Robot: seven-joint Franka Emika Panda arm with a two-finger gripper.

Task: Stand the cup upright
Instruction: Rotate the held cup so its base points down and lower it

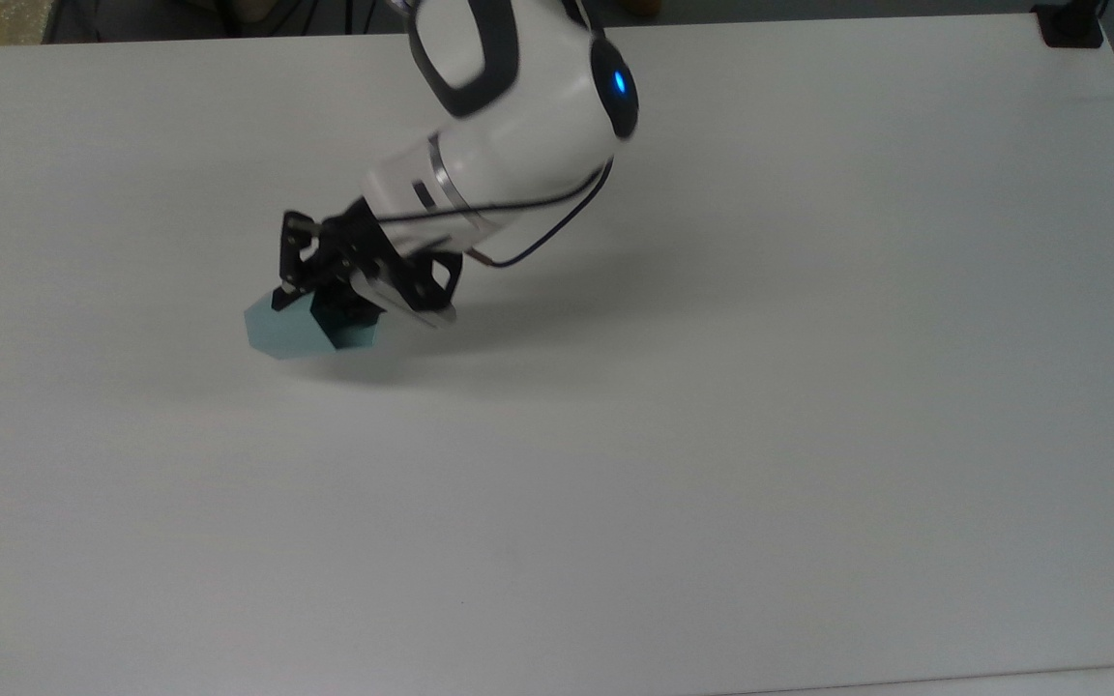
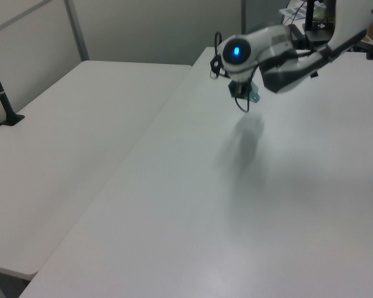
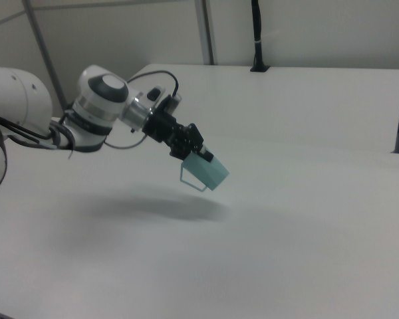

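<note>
The pale teal faceted cup hangs in the air above the white table, tilted, with its narrower base pointing down toward the right view's right. Its thin handle hangs below the rim. My gripper is shut on the cup at its rim end, one finger going into the mouth. In the left view the gripper sits under the white wrist, and a corner of the cup peeks out beside it. A soft shadow lies on the table under the cup.
A black clamp stands at the table's far right corner in the top view. A second white table adjoins on the left view's left, with a black post on it. A black pole rises at the back in the right view.
</note>
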